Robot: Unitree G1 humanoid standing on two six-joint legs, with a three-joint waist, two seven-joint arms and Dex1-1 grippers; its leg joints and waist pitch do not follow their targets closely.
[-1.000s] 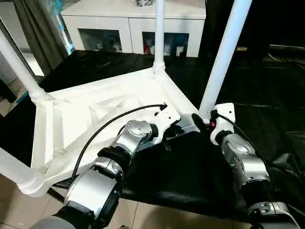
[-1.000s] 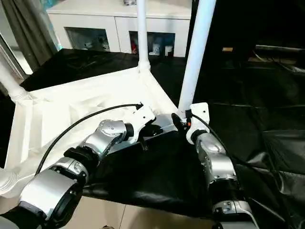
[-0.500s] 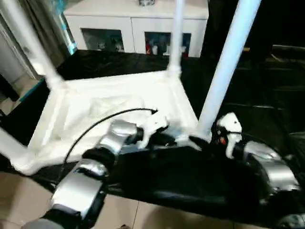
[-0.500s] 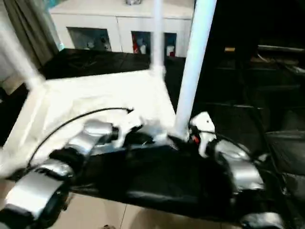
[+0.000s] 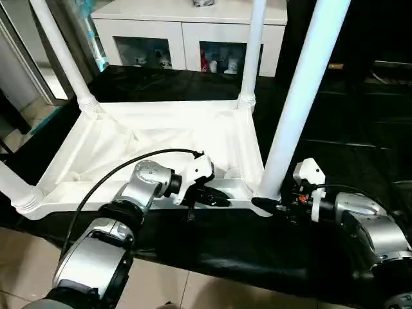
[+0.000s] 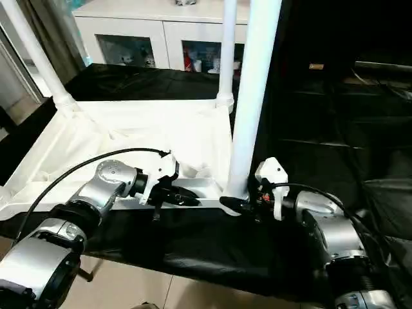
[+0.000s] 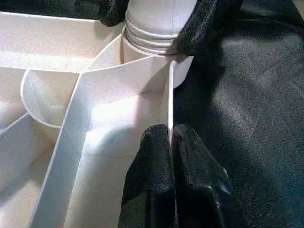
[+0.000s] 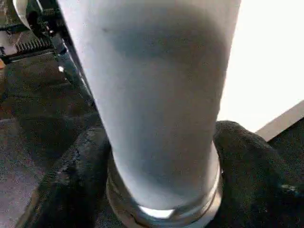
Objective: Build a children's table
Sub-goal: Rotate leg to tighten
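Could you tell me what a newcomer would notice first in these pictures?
The white children's table lies upside down on a black sheet, its legs pointing up. The right gripper clasps the base of the nearest leg, while the left gripper pinches the tabletop's thin front rim beside it.

- The children's table [image 5: 161,138], upside down on the black surface [image 5: 335,148], has been swung round: its near rim, slanted before, now lies nearly square across the view.
- The right gripper [image 5: 265,205] has been carried round with the near leg [image 5: 297,96], its forearm now reaching in from the side.
- The left gripper [image 5: 215,196] has been turned likewise, clamped on the near rim.
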